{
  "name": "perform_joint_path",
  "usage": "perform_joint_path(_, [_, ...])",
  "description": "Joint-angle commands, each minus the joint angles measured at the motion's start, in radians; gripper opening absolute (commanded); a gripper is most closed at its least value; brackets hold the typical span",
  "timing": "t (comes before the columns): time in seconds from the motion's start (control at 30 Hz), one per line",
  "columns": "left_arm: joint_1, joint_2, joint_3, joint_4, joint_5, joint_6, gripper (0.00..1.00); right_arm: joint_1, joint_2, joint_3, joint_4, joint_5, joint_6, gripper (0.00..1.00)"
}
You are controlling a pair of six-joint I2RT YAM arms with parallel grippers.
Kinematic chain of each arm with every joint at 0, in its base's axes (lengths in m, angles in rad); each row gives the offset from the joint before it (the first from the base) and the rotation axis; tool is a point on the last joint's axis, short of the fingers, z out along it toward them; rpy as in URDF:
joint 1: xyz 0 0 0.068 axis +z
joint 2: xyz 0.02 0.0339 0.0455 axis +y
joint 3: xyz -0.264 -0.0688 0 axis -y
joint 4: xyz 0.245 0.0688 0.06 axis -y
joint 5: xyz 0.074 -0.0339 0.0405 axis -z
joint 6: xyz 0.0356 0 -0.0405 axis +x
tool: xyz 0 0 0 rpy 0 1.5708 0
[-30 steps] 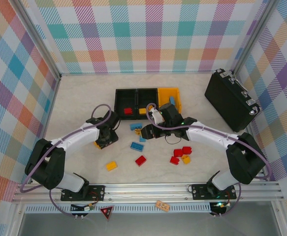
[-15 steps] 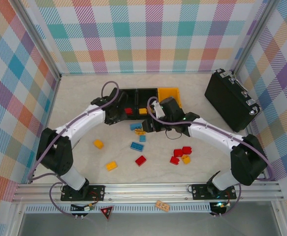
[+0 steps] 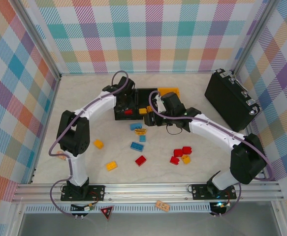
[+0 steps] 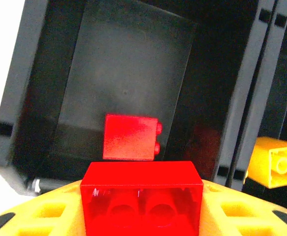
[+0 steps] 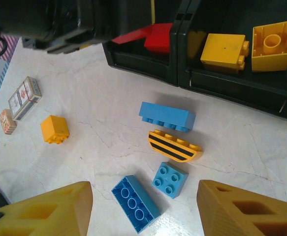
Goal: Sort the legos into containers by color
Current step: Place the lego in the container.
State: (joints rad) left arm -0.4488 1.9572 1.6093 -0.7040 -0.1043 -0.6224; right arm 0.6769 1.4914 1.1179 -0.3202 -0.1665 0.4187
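Observation:
My left gripper is shut on a red lego and hangs over the left black container, where another red lego lies. In the top view this gripper is over that container. The middle black container holds yellow legos, and a yellow-orange container adjoins it. My right gripper stands open above the table, holding nothing. Below it lie blue legos and a striped yellow one.
Loose legos lie on the table: yellow, red, and a red and yellow cluster. A large black hard case stands at the right. Two small cards lie left of the legos.
My left arm has swung from the table near the loose yellow lego up to the left black container. My right gripper has shifted slightly toward the containers.

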Motion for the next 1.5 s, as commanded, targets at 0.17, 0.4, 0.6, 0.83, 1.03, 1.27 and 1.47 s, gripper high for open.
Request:
perform_joint_path(0.17, [0.025,0.096,0.106,-0.015,-0.004,0.021,0.47,-0.009,-0.029,-0.042,-0.013,0.015,0.026,0.59])
perform_joint_path(0.4, [0.033,0.156,0.167,-0.035,-0.038,0.016,0.49,-0.011,-0.043,-0.059,-0.013,0.02,0.03,0.58])
perform_joint_path(0.6, [0.035,0.186,0.202,-0.051,-0.065,0.008,0.51,-0.013,-0.06,-0.073,-0.007,0.027,0.033,0.58])
perform_joint_path(0.83, [0.036,0.194,0.221,-0.057,-0.071,0.005,0.6,-0.014,-0.066,-0.074,-0.007,0.025,0.032,0.58])
perform_joint_path(1.03, [0.036,0.166,0.211,-0.056,-0.068,0.007,0.63,-0.014,-0.07,-0.076,-0.007,0.025,0.03,0.58])
perform_joint_path(1.27, [0.036,0.09,0.142,-0.028,-0.037,0.013,0.62,-0.019,-0.079,-0.085,-0.014,0.033,0.027,0.59])
perform_joint_path(1.47, [0.031,0.016,0.082,-0.011,-0.01,0.028,0.62,-0.023,-0.091,-0.095,-0.02,0.04,0.025,0.59])
